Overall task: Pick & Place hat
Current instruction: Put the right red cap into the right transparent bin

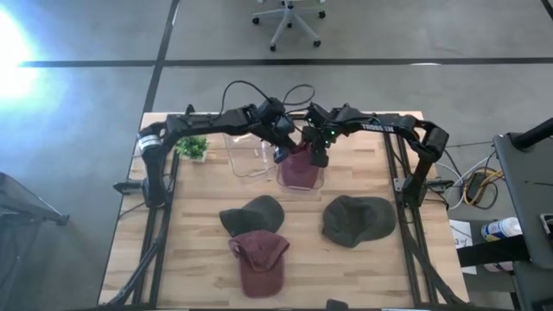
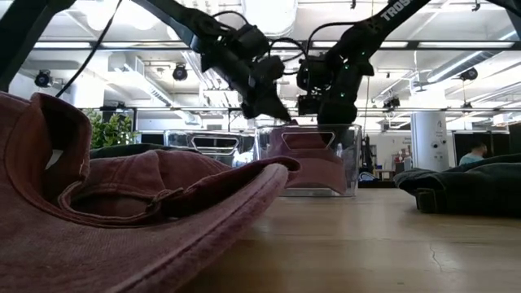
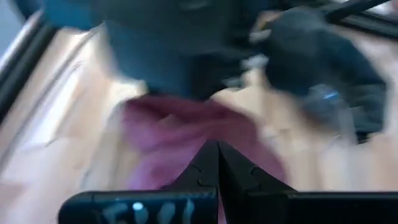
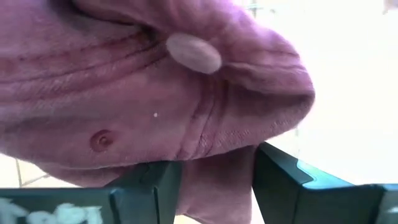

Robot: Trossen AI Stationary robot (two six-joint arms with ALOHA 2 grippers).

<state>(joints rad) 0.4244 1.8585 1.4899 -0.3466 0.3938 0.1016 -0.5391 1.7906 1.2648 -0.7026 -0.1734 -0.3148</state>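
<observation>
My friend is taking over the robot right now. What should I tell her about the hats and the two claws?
Left gripper: shut, at the rim of the clear bin.
Right gripper: open, fingers either side of the maroon hat in that bin.
Done: one maroon hat is in the bin.
Left: a red hat and two dark green hats lie on the table. An empty clear bin stands to the left.

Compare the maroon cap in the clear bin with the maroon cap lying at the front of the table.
The maroon cap in the clear bin sits bunched inside a container, with both grippers at it; the front maroon cap lies spread on the bare table, untouched. The binned cap is at the back, the front one nearest the table's front edge. Both are the same maroon fabric.
</observation>
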